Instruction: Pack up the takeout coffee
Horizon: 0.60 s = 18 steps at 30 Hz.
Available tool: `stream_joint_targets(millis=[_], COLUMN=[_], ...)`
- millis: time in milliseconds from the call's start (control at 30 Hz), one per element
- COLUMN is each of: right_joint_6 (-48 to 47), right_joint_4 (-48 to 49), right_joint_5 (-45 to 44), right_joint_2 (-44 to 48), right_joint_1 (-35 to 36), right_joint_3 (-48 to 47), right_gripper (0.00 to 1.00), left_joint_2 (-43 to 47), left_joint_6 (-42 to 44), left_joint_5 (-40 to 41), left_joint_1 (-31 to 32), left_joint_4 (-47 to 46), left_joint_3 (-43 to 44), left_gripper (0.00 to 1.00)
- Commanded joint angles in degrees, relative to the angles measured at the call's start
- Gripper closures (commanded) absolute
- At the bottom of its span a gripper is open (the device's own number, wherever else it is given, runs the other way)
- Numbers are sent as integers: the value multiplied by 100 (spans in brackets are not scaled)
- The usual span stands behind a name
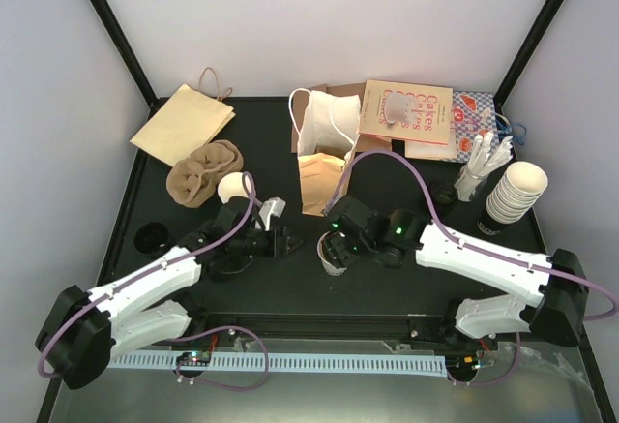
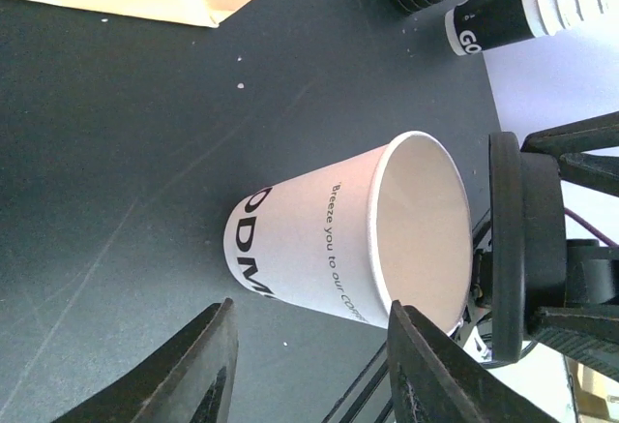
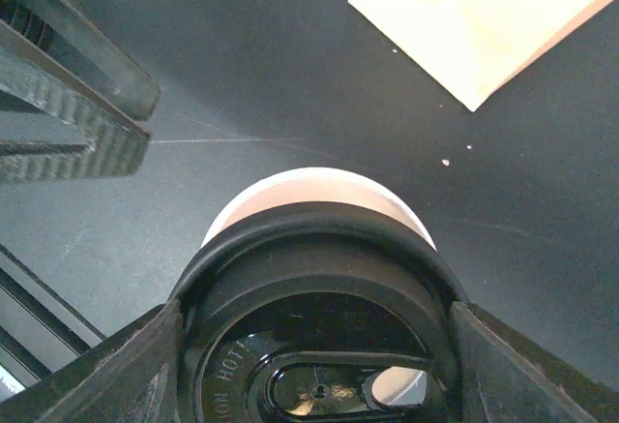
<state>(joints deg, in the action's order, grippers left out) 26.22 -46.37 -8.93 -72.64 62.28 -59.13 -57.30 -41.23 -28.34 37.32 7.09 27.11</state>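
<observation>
Paper cup (image 1: 334, 254) upright at centre of top view. We see right gripper (image 3: 314, 346) clamped on black lid (image 3: 319, 278), held just above cup rim. Left gripper (image 2: 309, 341) part-open beside cup, holding nothing.

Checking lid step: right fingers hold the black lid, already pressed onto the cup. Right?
Not pressed on. The right fingers hold the black lid just clear of the white cup; the left wrist view shows a gap at the open rim.
</observation>
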Motion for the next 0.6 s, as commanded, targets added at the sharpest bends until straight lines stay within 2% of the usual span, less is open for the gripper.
stream_joint_targets(millis=[0, 433, 567], right_joint_6=[-236, -425, -432], right_joint_4=[-30, -383, -458], right_joint_5=[-208, -305, -362], right_joint_2=[-239, -864, -787], right_joint_1=[25, 30, 30], right_joint_3=[-351, -801, -837], right_gripper=[26, 25, 25], left_joint_2=[-148, -536, -570], left_joint_6=[-99, -126, -118], left_joint_5=[-160, -249, -243], left_joint_1=[80, 147, 153], left_joint_4=[-454, -691, -703], left_joint_3=[39, 70, 75], left_gripper=[56, 65, 66])
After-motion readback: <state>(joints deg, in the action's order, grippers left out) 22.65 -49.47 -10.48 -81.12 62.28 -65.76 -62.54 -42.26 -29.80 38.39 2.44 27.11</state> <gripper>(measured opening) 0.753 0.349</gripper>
